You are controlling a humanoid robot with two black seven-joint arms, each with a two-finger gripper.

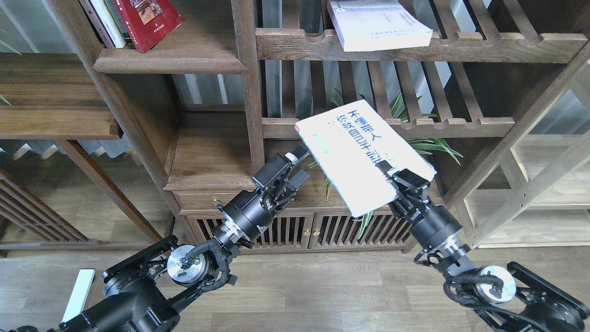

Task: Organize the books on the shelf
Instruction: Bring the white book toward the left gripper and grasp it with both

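So the right gripper (397, 177) is clamped on the lower right end of the white book (357, 154), the one with big blue characters, holding it up mid frame in front of the slatted rack (454, 125) and the potted plant (428, 145). The book's long axis runs diagonally from upper left to lower right, cover facing up, its upper left corner just beside the upright post (249, 87). The left gripper (295, 167) sits just left of the book's lower edge, fingers apart and holding nothing, not touching it as far as one can tell. There's free air below the book, down to the cabinet (281, 230). The shelf (170, 62) is upper left, the dark red book (152, 20) leaning on it with bare plank to its right. The lavender book (380, 25) lies flat on the top rack, top centre
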